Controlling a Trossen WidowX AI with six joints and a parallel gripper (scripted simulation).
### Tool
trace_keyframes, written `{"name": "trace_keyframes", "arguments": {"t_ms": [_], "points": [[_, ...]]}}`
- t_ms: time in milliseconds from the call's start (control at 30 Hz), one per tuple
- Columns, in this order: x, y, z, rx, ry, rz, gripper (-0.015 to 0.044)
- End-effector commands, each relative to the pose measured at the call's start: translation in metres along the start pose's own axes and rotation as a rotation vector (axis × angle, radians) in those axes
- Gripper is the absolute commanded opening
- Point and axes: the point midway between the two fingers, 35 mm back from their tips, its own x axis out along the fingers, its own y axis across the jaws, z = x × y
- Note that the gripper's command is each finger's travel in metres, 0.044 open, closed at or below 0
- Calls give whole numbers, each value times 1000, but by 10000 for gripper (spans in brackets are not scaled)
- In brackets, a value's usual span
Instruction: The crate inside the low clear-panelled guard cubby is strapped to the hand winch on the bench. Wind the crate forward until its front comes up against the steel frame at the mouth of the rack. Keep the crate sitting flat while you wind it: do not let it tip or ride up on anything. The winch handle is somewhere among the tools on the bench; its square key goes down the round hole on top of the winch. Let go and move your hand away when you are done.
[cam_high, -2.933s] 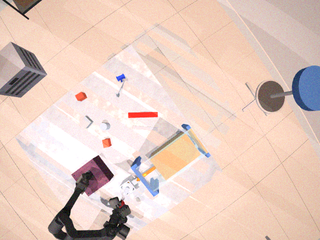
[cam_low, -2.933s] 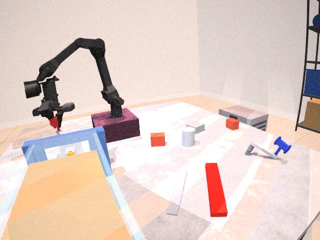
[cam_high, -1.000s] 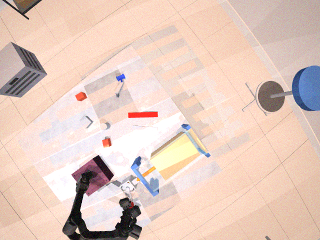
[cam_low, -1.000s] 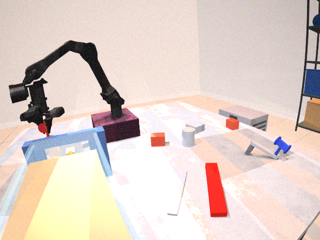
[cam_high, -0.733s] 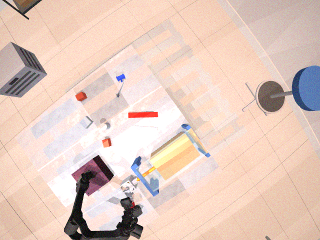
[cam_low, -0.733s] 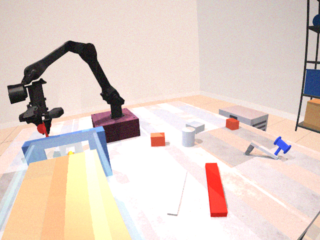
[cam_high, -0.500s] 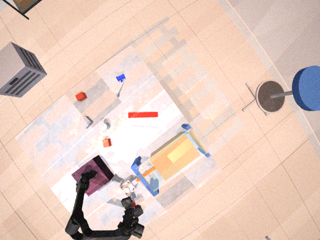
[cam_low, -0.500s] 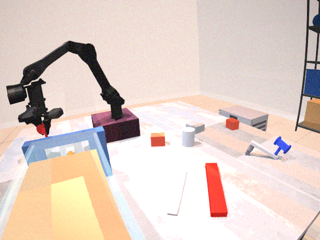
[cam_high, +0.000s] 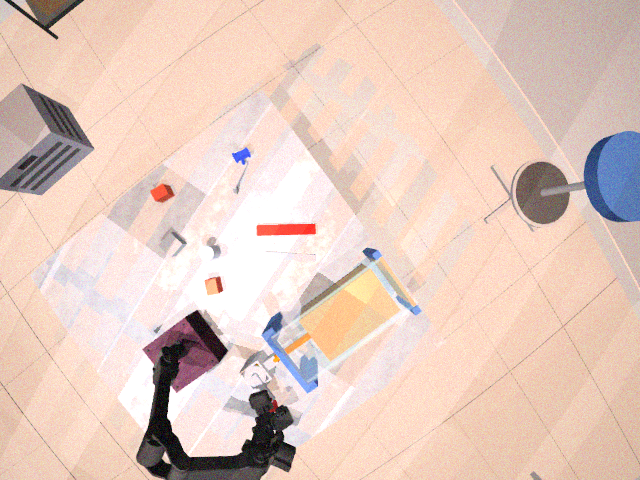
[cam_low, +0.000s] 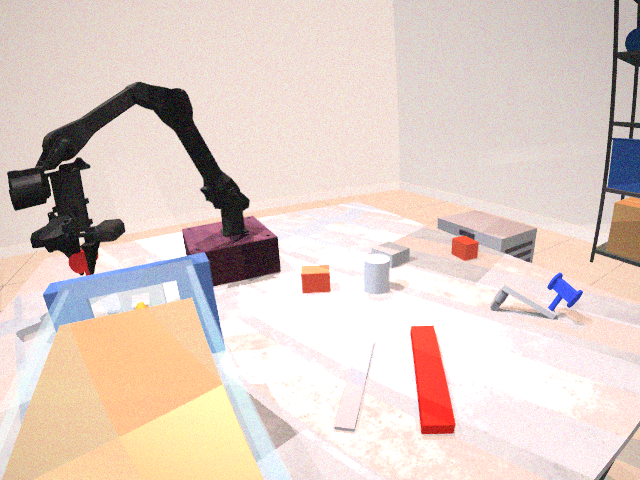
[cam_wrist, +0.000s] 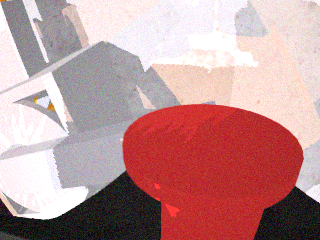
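My gripper (cam_high: 270, 406) (cam_low: 83, 259) is shut on the red knob (cam_low: 78, 262) (cam_wrist: 212, 155) of the winch handle, which fills the wrist view. It hangs just beyond the small grey-white winch (cam_high: 256, 370), outside the blue steel frame (cam_high: 290, 360) (cam_low: 125, 281) at the mouth of the cubby. The orange crate (cam_high: 345, 314) (cam_low: 129, 372) sits flat inside the clear-panelled cubby, set back from the frame. An orange strap (cam_high: 296, 343) runs from the crate toward the winch. The handle's shaft runs from the knob to the winch, with its key in the top hole.
The arm's maroon base (cam_high: 186, 351) (cam_low: 232, 249) stands left of the winch. On the bench lie a red bar (cam_high: 285, 229) (cam_low: 431, 377), a thin grey strip (cam_low: 355, 387), a grey cylinder (cam_high: 209, 251) (cam_low: 376, 272), an orange cube (cam_high: 213, 285) (cam_low: 315, 278), a red cube (cam_high: 162, 192) (cam_low: 464, 247) and a blue-knobbed tool (cam_high: 240, 156) (cam_low: 564, 290).
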Motion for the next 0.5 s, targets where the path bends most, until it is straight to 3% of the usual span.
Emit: {"name": "trace_keyframes", "arguments": {"t_ms": [0,467], "points": [[0,10,16,-15,-25,18,0],[0,21,31,-15,-26,19,0]]}}
